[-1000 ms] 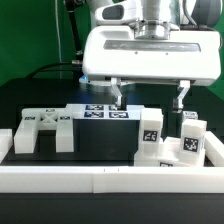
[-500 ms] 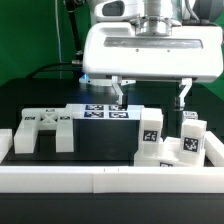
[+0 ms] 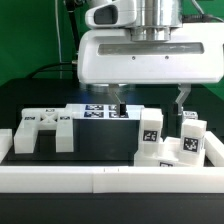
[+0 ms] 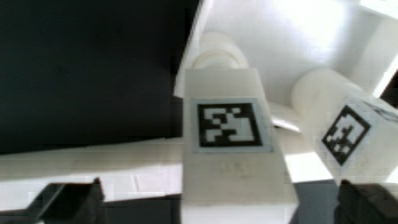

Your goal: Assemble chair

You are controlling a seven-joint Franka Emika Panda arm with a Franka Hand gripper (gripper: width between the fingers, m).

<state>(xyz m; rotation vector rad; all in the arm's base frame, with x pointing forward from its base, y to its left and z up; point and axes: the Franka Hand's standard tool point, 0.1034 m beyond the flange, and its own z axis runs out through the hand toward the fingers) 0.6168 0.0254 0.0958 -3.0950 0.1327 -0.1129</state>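
- Fingers (image 3: 180,97) spread wide, holding nothing, above the blocks (image 3: 150,135).
- Frame (image 3: 40,128) and panel look loose on the desk (image 3: 100,148); the two upright blocks stand in a white base. Those two are already in place, so the rest of the chair is left.

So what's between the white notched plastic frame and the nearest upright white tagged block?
A white strip with tags, at the back. In the exterior view, that strip and bare black table separate the white notched plastic frame from the upright white tagged block.
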